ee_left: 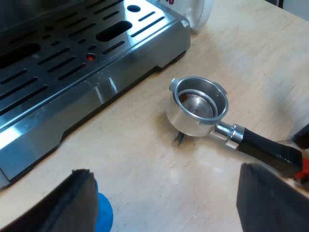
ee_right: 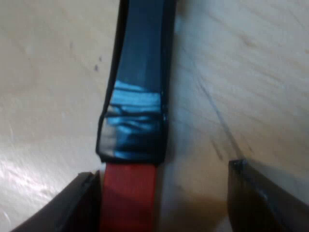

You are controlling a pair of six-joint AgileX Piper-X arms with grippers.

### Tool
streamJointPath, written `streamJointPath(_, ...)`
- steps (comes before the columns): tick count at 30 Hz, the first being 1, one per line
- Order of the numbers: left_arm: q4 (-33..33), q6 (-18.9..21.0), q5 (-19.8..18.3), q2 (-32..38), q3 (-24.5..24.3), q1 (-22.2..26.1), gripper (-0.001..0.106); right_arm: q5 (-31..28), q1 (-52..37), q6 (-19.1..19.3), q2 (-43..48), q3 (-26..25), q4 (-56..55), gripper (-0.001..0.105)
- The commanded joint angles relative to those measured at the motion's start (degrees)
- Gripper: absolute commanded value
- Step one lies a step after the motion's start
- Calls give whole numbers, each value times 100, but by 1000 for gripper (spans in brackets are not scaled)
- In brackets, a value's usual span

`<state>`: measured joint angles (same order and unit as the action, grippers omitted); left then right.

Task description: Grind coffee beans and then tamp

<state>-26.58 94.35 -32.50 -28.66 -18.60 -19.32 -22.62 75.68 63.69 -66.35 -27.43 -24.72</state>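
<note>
Pale desk [ee_left: 159,169] carries the metal holder [ee_left: 198,104], its dark handle [ee_left: 263,145] lying toward four o'clock. Right pincer [ee_right: 166,193] straddles the red end [ee_right: 128,203], open, unclamped. Left pincer [ee_left: 169,203] hangs wide open, empty, beside a blue tamper [ee_left: 104,215]; espresso machine [ee_left: 72,63] at the holder's ten o'clock.

1. The espresso machine [ee_left: 96,53] has a slotted tray of bright, reflective metal.
2. The holder [ee_left: 198,104] is polished metal (brown residue dulls its inside).
3. Its handle [ee_right: 137,72] is dark and glossy, and the red end [ee_right: 128,198] is flatter.
4. The worktop [ee_left: 145,159] is pale, smooth wood with a faint sheen.
5. The tamper [ee_left: 104,215] looks like blue plastic.
6. The left tool [ee_left: 166,170] has matt black fingers.
</note>
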Motion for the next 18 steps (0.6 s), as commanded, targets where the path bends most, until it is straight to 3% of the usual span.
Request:
streamJointPath(1,72,4,-76,-6,-21,-31,63,76,-9,29,7,-298,-747,59)
streamJointPath(8,72,4,-76,-6,-21,-31,63,99,-9,67,7,-1083,-1918,59)
streamJointPath(18,72,4,-76,-6,-21,-31,63,99,-9,80,7,-1975,-2579,59)
